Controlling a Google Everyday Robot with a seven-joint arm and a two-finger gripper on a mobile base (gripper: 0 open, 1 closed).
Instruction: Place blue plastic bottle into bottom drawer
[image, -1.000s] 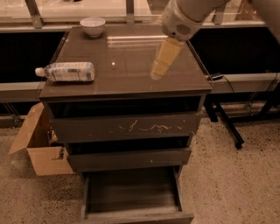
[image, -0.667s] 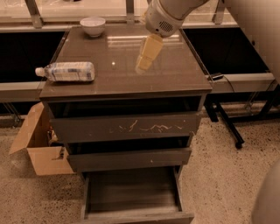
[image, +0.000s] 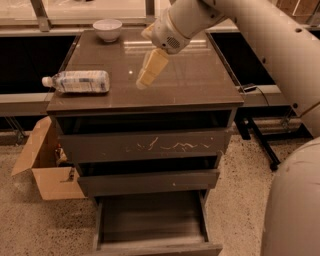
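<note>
The blue plastic bottle (image: 80, 81) lies on its side at the left edge of the cabinet top (image: 195, 80), white cap pointing left. My gripper (image: 143, 81) hangs over the middle of the top, pointing down and left. It is about a bottle's length to the right of the bottle and holds nothing. The bottom drawer (image: 150, 222) is pulled out at the foot of the cabinet. Its dark inside looks empty.
A white bowl (image: 107, 29) stands at the back left of the top. The scratched top drawer front (image: 145, 145) and the middle drawer (image: 147, 181) are partly open. An open cardboard box (image: 45, 167) sits on the floor left of the cabinet. My arm (image: 280, 60) fills the right side.
My gripper has moved left across the cabinet top, closer to the bottle. More of my arm has come into view on the right. The bottle and drawers have not moved.
</note>
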